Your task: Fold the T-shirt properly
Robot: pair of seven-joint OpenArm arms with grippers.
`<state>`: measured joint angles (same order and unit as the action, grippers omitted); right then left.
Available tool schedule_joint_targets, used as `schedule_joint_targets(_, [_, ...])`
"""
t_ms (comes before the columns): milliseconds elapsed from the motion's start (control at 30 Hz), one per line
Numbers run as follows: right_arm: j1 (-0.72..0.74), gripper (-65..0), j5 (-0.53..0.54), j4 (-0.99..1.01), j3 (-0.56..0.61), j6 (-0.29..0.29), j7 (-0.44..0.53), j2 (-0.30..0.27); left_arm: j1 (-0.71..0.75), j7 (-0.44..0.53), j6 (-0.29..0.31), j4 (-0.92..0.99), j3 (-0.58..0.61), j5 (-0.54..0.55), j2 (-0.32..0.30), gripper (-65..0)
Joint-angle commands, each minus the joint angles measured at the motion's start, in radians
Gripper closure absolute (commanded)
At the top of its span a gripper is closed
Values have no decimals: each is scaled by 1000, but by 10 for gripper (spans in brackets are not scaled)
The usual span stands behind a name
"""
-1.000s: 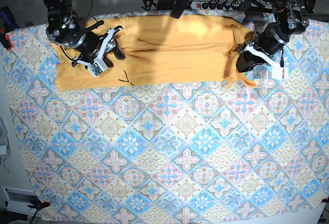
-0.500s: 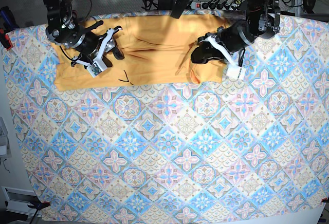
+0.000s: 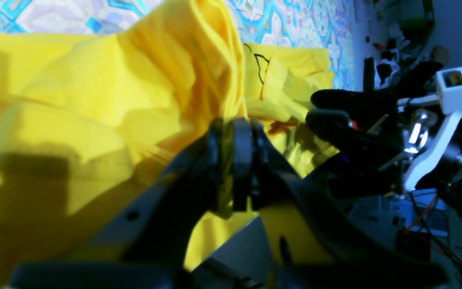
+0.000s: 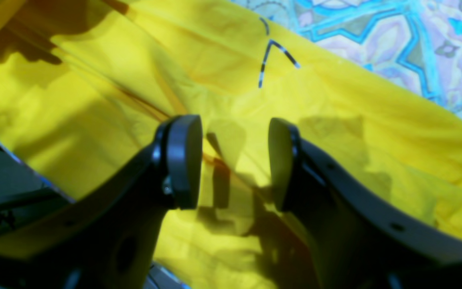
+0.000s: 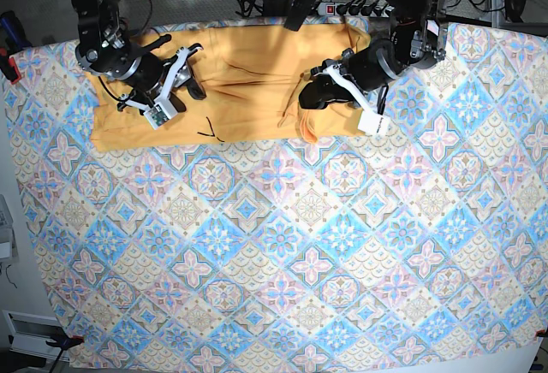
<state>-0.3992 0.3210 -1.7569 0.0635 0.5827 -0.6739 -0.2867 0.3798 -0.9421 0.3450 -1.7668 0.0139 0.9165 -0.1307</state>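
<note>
The left fingers [image 3: 235, 160] are pinching a fold of the T-shirt [image 5: 248, 82] at the tabletop's [image 5: 282, 262] far edge. The right fingers [image 4: 183, 160] are hovering parted above the cloth, gripping nothing.

Base view evenly bright, sharp, light from above; mild glare on tablecloth [image 5: 282, 245] at mid-worktop; wrist views oversaturated, T-shirt [image 4: 335, 120] rendered vivid yellow; hard dark shadows of right end effector [image 4: 235, 160] fall on cloth; left end effector [image 3: 235, 160] close, blurred, silhouetted; background soft.
</note>
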Motion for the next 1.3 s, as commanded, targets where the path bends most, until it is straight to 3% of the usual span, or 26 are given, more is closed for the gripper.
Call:
schedule_joint_targets(0, [4, -263, 14, -18, -6, 7, 23, -10, -2, 11, 12, -15, -1, 20, -2, 0])
schedule_joint_targets(67, [4, -263, 14, -18, -4, 7, 23, -10, -11, 5, 12, -18, -1, 20, -4, -4])
schedule_joint_targets(233, [4, -263, 13, -19, -1, 7, 23, -10, -21, 5, 12, -21, 57, 25, -20, -155])
schedule_joint_targets(367, [4, -263, 13, -21, -3, 7, 23, -10, -32, 7, 16, -26, 105, 25, -33, -215])
schedule_joint_targets(533, [4, -263, 13, -21, -3, 9, 23, -10, -35, 13, 16, -84, 119, 25, -67, -219])
schedule_joint_targets(633, [4, -263, 13, -21, -1, 9, 23, -10, -17, 7, 16, -115, 64, 25, -68, -219])
schedule_joint_targets(867, [4, -263, 13, -21, 0, 9, 23, -10, 75, 13, 16, -130, -53, 26, -140, -221])
schedule_joint_targets(1067, [16, -263, 13, -19, 0, 9, 19, -10, 127, 13, 16, -130, -156, 26, -140, -224])
schedule_joint_targets(1267, [24, -263, 13, -18, 2, 9, 18, -9, 127, 15, 16, -124, -165, 22, -137, -224])
